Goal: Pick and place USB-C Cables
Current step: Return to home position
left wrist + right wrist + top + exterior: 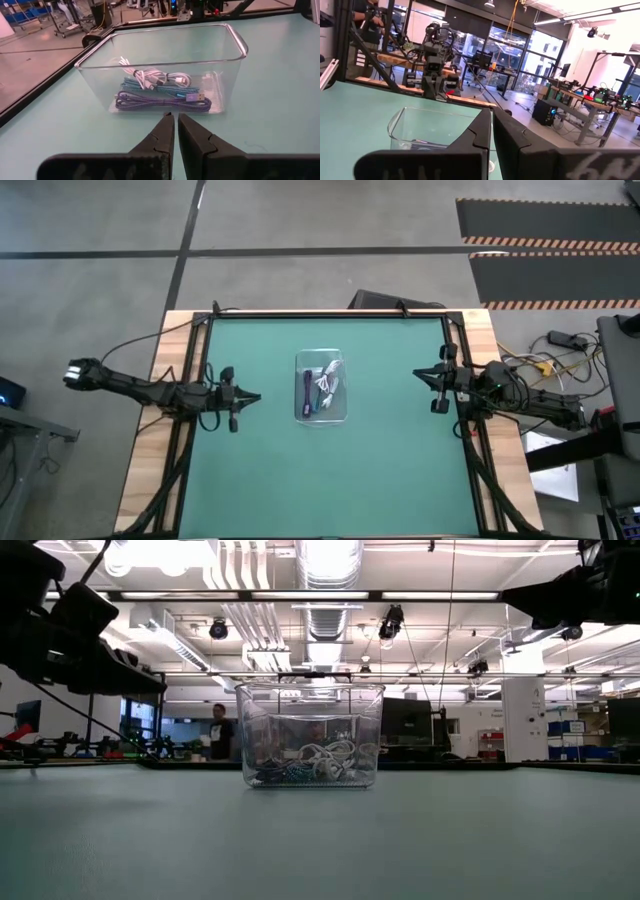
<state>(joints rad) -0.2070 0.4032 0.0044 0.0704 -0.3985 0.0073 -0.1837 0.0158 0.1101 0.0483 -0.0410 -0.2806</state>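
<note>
White, teal, purple braided USB-C cables (159, 93) inside clear rectangular plastic tray (241, 46). Left gripper (252, 396), right gripper (419, 373) flank tray, apart; both jaws clenched, empty.

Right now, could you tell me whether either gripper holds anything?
Nothing is held: left gripper and right gripper are shut, empty; cables lie in the tray.

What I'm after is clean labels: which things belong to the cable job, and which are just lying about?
Job: purple cable, teal cable, white cables, all inside the clear tray.
Lying about: loose wires, striped mats, both off the table.
</note>
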